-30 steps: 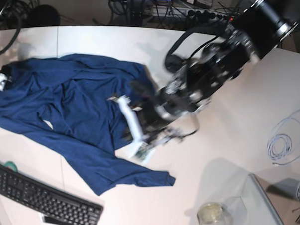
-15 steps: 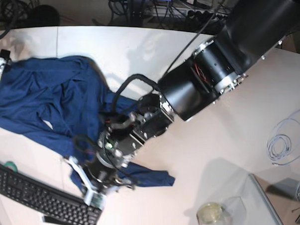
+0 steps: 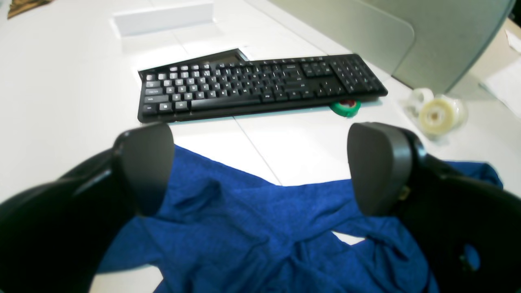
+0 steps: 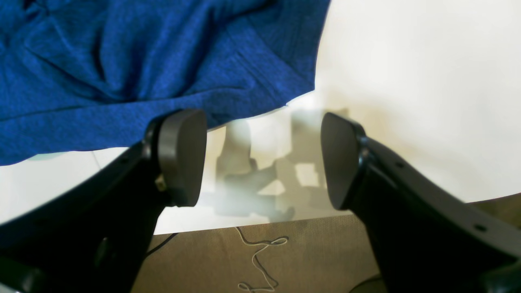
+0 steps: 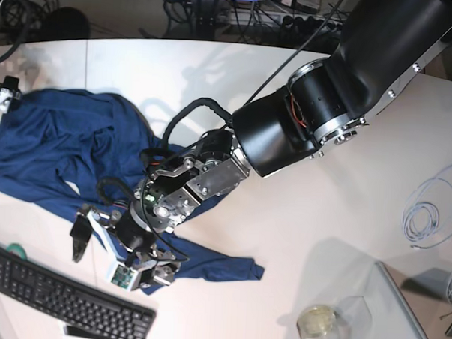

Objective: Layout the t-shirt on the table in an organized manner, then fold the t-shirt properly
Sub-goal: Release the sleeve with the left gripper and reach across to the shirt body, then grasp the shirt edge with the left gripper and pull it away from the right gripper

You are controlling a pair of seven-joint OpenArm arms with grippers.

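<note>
Counts: one t-shirt (image 5: pixel 54 151); one worktop (image 5: pixel 314 211); one black keyboard (image 5: pixel 63 294); at least three tape rolls, one green (image 3: pixel 345 108), the others clear (image 3: pixel 437 115) or whitish; two robot arms; one white cable coil (image 5: pixel 430 208).

No readable text anywhere; keyboard (image 3: pixel 260 83) key legends are too blurred to make out, and no labels or brands show.
</note>
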